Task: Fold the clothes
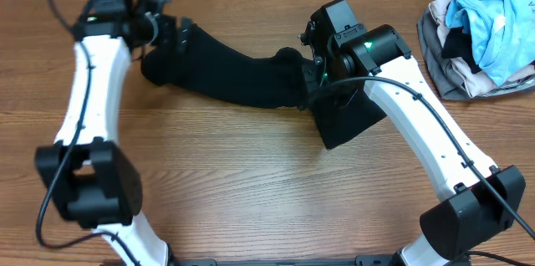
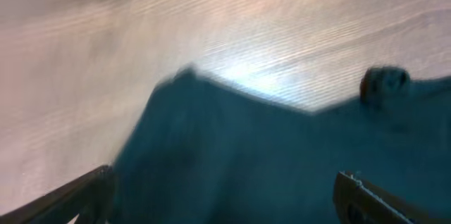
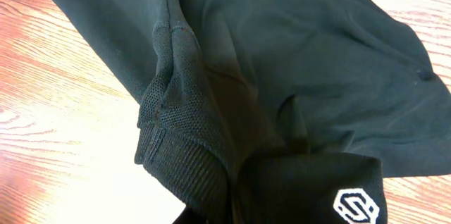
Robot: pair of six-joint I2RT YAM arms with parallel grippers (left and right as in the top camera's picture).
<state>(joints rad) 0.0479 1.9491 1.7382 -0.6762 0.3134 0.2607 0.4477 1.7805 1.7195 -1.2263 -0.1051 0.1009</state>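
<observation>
The black garment (image 1: 234, 74) lies stretched across the far middle of the table, with a wider flap (image 1: 347, 120) near the right arm. My left gripper (image 1: 171, 36) is at its left end. In the blurred left wrist view its fingers (image 2: 224, 182) stand wide apart over the dark fabric (image 2: 268, 146). My right gripper (image 1: 308, 78) is at the bunched right part. In the right wrist view the ribbed cuff (image 3: 176, 168) and a fold with the white logo (image 3: 356, 206) gather at the jaws and hide the fingers.
A bundle of light-blue, grey and beige clothes (image 1: 481, 36) sits at the back right corner. The wooden table (image 1: 251, 182) shows bare wood in front of the garment. Both white arms reach in from the front edge.
</observation>
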